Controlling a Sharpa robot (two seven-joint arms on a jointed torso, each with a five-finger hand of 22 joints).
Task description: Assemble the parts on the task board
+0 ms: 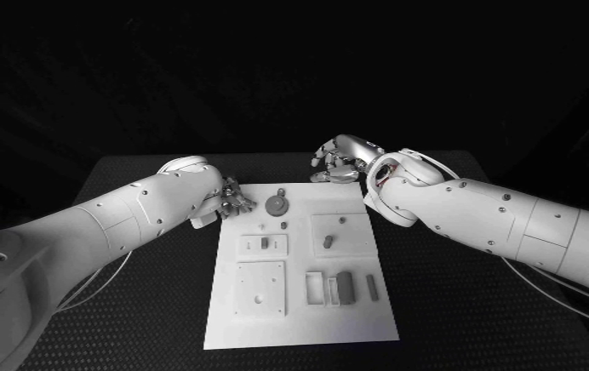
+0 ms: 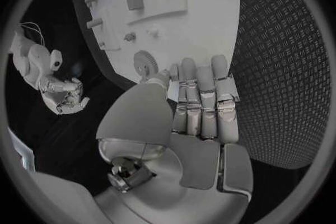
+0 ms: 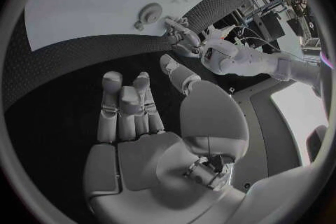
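White rectangular task board (image 1: 300, 303) carries small grey parts; left hand (image 1: 230, 200) is down, nearly closed, and right hand (image 1: 341, 159) hovers part open, both, holding nothing.

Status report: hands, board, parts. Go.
Left hand nearly closed, at task board's far left edge. Right hand part open, beyond the far edge. Gear and other parts on board, untouched. Nothing in the way.
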